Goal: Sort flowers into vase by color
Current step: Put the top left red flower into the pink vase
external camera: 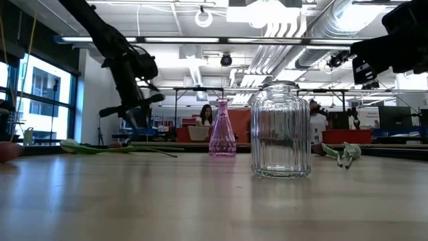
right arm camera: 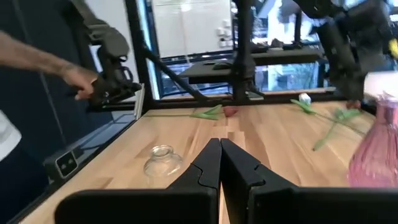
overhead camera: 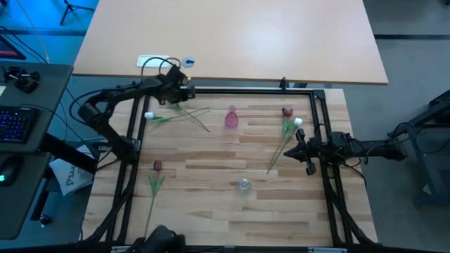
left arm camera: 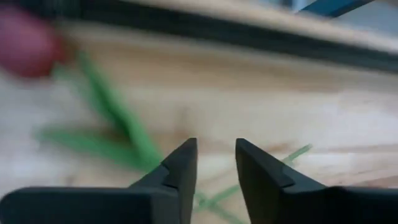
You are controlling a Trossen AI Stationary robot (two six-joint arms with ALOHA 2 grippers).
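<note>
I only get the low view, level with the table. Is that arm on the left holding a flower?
Observer: No. Its wrist view shows the left gripper open above green stems, with nothing between the fingers.
Operator: And the other arm's gripper? I can't see it.
Observer: The right gripper is shut and holds nothing.
Operator: What's the green heap on my right?
Observer: From above, it is two tulips lying together, a dark red tulip and a white tulip.
</note>
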